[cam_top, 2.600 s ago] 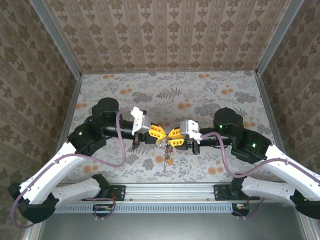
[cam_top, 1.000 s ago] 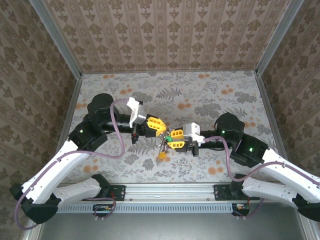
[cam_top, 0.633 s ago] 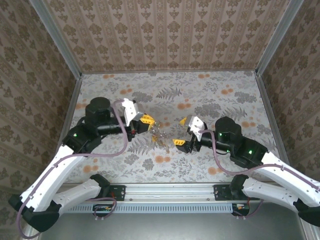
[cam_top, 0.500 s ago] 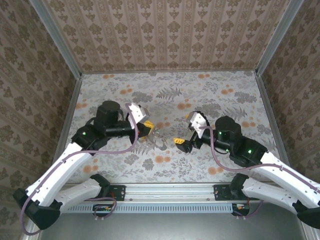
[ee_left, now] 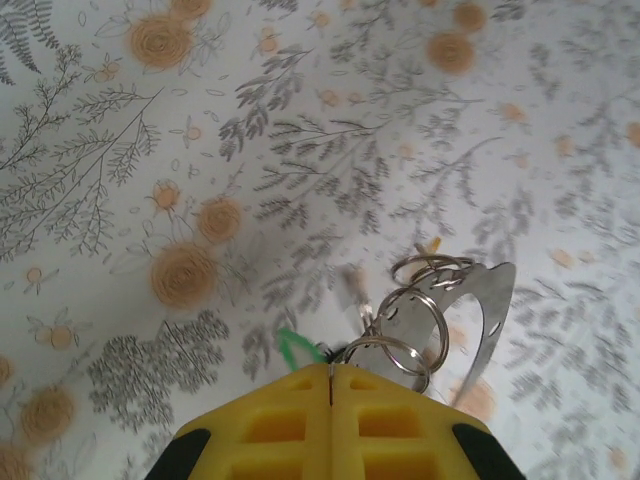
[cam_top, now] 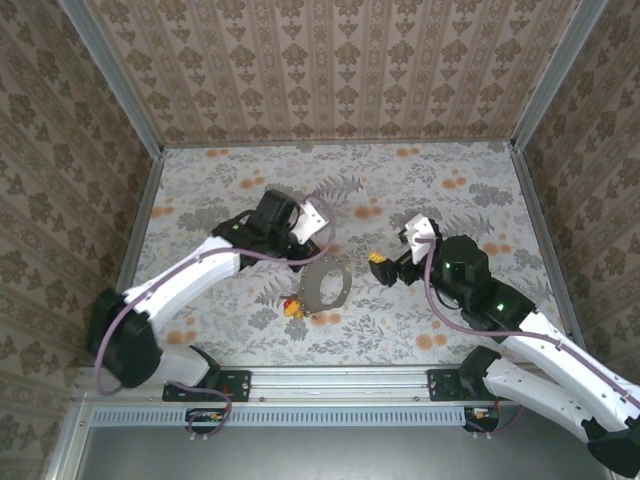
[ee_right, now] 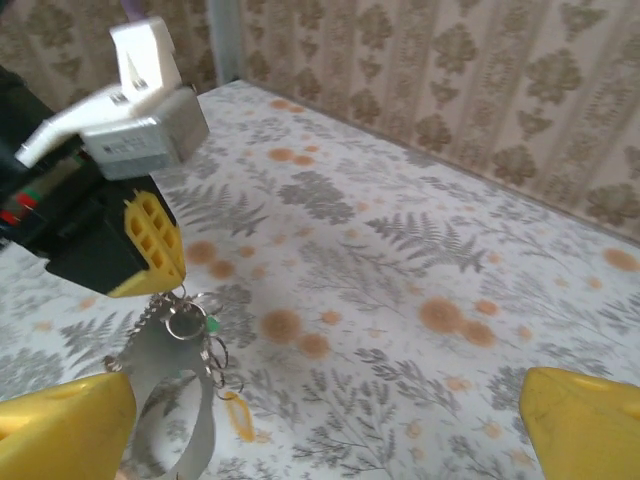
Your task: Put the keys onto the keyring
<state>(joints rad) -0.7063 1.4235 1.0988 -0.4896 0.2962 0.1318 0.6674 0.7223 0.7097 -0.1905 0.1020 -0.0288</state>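
The left gripper (ee_left: 330,372), clamped shut on the keyring (ee_right: 199,425), dangles it long axis down, left of the right gripper (cam_top: 383,266) — jaws wide, empty, apart.

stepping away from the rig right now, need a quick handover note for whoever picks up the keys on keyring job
Pincers: the left pincer is shut on the small rings at the top of the keyring, which hangs from it. The right pincer is open, empty and apart from the ring.
Things: the green key and orange-yellow key dangle in the bunch under the left pincer. The red key shows at the loop's lower end.
Done: the keys seem to hang with the ring, but the threading is too small to confirm.
Left: check each key, then set the ring down.
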